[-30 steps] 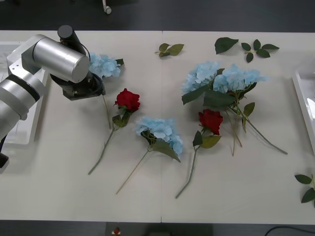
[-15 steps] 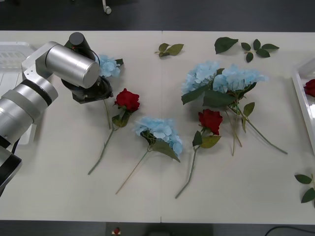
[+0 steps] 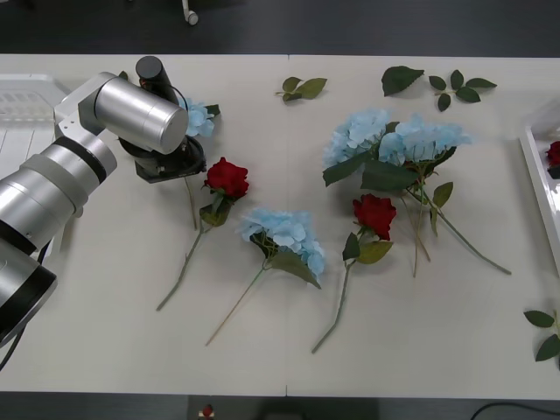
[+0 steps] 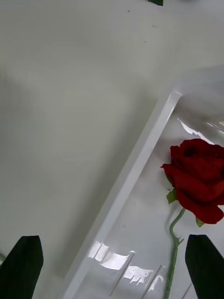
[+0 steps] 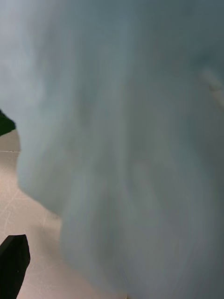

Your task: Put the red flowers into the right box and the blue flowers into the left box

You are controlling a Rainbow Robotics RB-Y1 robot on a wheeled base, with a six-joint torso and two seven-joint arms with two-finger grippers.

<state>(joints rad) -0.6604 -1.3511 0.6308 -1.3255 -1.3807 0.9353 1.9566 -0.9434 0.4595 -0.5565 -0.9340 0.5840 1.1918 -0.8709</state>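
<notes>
The left gripper (image 3: 179, 157) has slid further over the hydrangea (image 3: 198, 118), fingers unclear; a grab looks near.

Left arm: enters the front view from about 8 o'clock and extends toward 1 o'clock, its silver forearm angled across the table's left portion. The left gripper (image 5: 112, 280) has one black fingertip (image 5: 13, 264) showing. Right gripper (image 4: 112, 266): black fingers (image 4: 21, 268) spread wide apart.

three red roses (image 3: 227, 178), four blue hydrangeas (image 3: 284, 232), two boxes (image 3: 542, 188)
</notes>
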